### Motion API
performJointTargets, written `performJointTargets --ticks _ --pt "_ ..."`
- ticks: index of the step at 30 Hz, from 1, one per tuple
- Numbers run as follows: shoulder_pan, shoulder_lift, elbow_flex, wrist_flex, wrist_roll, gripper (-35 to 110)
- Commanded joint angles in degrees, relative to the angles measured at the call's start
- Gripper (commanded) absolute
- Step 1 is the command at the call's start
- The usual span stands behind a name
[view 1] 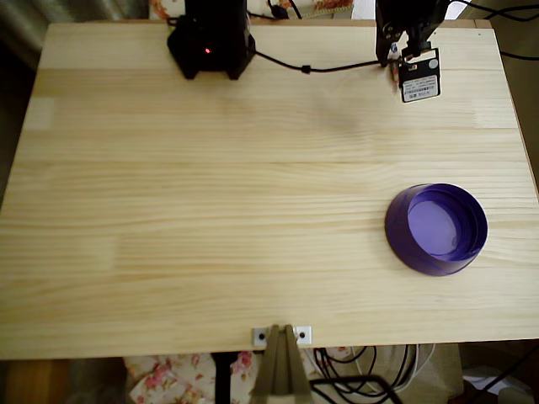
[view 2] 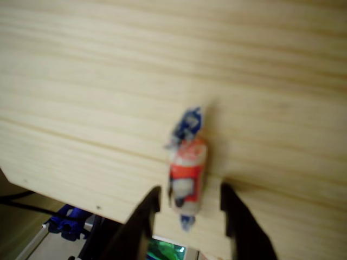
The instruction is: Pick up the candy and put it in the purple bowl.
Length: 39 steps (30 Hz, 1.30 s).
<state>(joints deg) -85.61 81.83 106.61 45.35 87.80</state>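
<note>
The candy (view 2: 187, 172) lies on the wooden table, a small sweet with a red and white wrapper and blue twisted ends, blurred in the wrist view. My gripper (view 2: 191, 197) is open, one dark finger on each side of the candy's near end, with small gaps to the wrapper. From overhead, the gripper (view 1: 394, 69) is near the table's back edge, right of centre, and a pinkish sliver of candy (view 1: 393, 77) shows under it. The purple bowl (view 1: 402, 244) stands with nothing in it at the right, well nearer the front edge than the gripper.
The arm's black base (view 1: 210, 40) sits at the back centre, with a cable (view 1: 320, 67) running across to the arm. The table's edge (view 2: 65, 195) is close beside the candy. A metal clamp (view 1: 282, 335) grips the front edge.
</note>
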Motion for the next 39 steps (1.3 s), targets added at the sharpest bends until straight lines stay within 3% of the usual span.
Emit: performJointTargets --ticks 1,9,19,29,39 --pt "0.5 -1.8 0.3 -2.3 32.8 16" --pt "0.5 -2.5 1.4 -5.0 32.6 15" --pt "-0.2 -1.0 5.5 -9.2 35.2 3" --pt "-0.7 0.5 5.8 -7.5 35.4 0" --pt "3.3 9.8 5.4 0.4 22.3 0"
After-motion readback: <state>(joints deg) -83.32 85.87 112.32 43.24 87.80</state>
